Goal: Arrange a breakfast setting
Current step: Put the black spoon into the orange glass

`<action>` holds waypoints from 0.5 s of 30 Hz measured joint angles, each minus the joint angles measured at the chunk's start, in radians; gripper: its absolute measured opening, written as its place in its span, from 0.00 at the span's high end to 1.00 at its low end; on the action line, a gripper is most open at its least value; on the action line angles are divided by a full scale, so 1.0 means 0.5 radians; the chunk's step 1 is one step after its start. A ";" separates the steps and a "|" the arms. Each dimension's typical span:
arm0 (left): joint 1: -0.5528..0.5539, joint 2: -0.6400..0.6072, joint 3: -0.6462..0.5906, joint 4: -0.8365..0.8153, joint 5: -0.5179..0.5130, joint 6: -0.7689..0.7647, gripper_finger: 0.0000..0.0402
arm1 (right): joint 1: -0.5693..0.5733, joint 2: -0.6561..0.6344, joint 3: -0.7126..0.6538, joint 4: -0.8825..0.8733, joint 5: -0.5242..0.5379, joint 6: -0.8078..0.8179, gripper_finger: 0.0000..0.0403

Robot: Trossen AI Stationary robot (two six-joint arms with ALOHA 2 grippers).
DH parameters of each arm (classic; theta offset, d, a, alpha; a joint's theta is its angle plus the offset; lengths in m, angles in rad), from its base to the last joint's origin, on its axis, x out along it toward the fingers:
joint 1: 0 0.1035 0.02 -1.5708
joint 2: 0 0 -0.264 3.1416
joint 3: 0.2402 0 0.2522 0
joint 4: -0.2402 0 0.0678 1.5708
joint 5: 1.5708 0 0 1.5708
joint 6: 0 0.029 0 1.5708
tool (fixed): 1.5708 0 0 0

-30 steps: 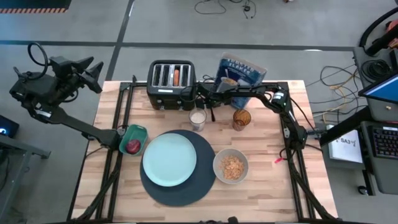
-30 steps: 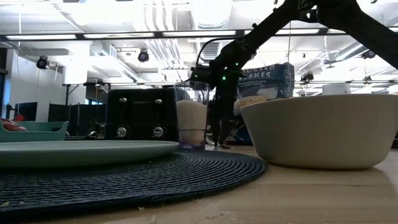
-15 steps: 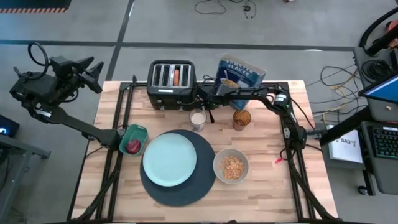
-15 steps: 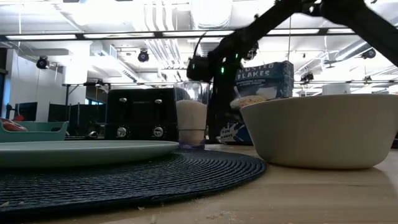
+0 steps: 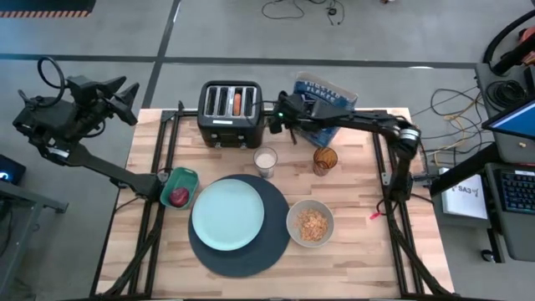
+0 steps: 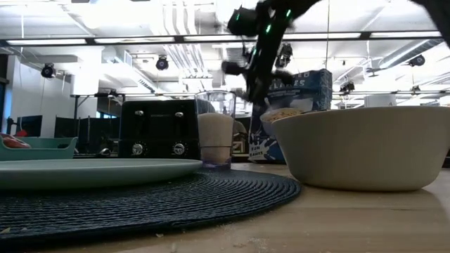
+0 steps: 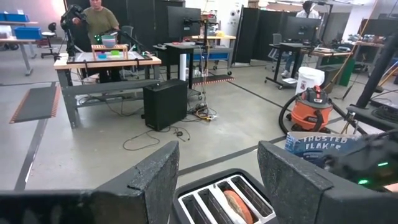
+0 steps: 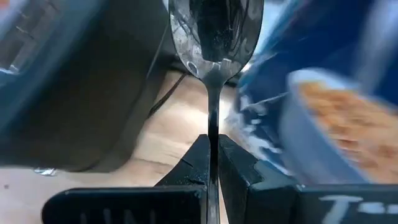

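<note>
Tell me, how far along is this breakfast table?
Plate sits on the mat, with the cereal-filled bowl beside them. The right gripper is shut on the spoon, lifted near the cereal box. The spoon is yet to be placed; the bagel is in the toaster.

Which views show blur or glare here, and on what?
Low view: the right hand is smeared with motion, the bowl sharp. Right wrist view: the cereal box and toaster are blurred, while the held spoon is crisp with mirror-like reflections.

Right arm: stretched leftward along the far edge | right gripper (image 5: 279, 123): raised, fingers (image 8: 193, 163) pinched together | left arm: folded off far-left corner | left gripper (image 7: 217, 171): fingers spread apart
</note>
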 joint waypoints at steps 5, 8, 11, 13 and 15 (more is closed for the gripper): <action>0.000 0.000 0.000 0.009 0.000 -0.015 0.50 | 0.104 -0.370 -0.198 -0.021 0.006 -0.041 0.98; 0.000 0.000 0.000 0.016 -0.001 -0.016 0.50 | 0.231 -0.636 -0.465 0.076 0.121 -0.104 0.98; 0.000 0.000 0.000 0.019 -0.002 -0.016 0.50 | 0.388 -0.924 -0.811 0.238 0.210 -0.035 0.98; 0.000 0.000 0.000 0.021 -0.022 -0.016 0.50 | 0.499 -1.108 -1.061 0.389 0.396 -0.037 0.98; 0.000 0.005 0.000 0.027 -0.074 -0.016 0.50 | 0.591 -1.264 -1.288 0.571 0.608 -0.114 0.98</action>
